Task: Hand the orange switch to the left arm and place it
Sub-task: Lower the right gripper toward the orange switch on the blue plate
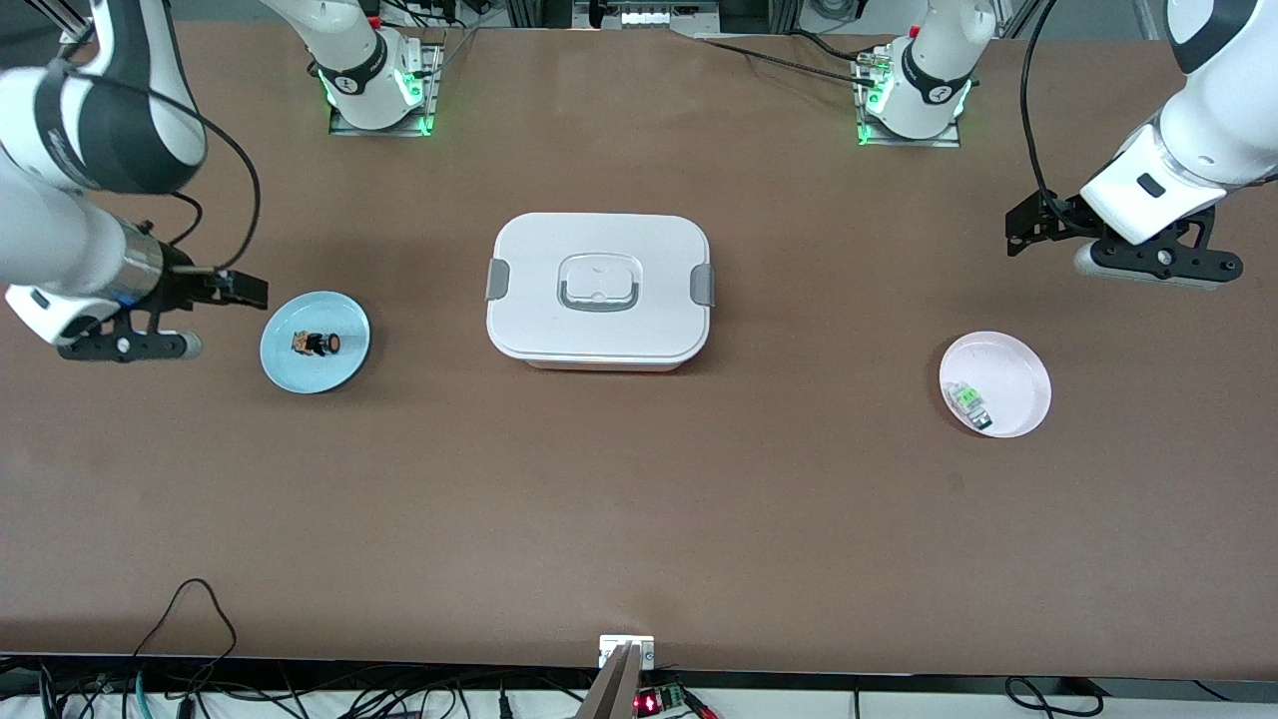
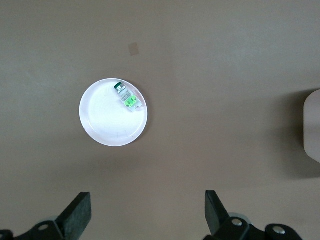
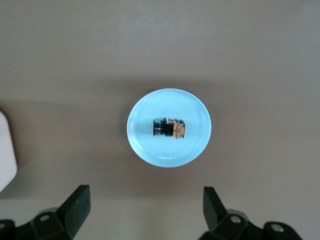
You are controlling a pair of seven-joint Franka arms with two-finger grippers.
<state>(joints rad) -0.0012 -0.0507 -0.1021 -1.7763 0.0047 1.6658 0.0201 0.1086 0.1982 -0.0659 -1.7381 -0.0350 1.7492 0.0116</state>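
A: Nearest the camera, what's down there?

B: Bare brown table [image 1: 639, 519], wide open strip along the near edge, nothing on it. Cables hang off that edge.

A: OK, sweep from the right arm's end.

B: Right gripper [image 1: 130, 345] hangs over the table at that end, beside the blue plate [image 1: 285, 371]. Fingers [image 3: 75, 205] spread wide, nothing between them. Orange switch [image 1: 318, 344] lies on its side in the middle of the blue plate, well inside the rim, not touched by anything.

A: Room around the plate?

B: Clear table all round it; open gap between plate and box.

A: Middle?

B: White box [image 1: 597, 292] sits mid-table, lid on, grey latches at both ends, handle recess on top. Free table on all four sides of it, more toward the camera than toward the bases.

A: Left arm's end?

B: White plate [image 1: 1013, 374], nearer the camera than the box, well apart from it. Green part [image 1: 969, 402] rests in it close to the rim. Left gripper [image 1: 1158, 262] is up over bare table near that plate, fingers [image 2: 77, 215] wide apart, empty.
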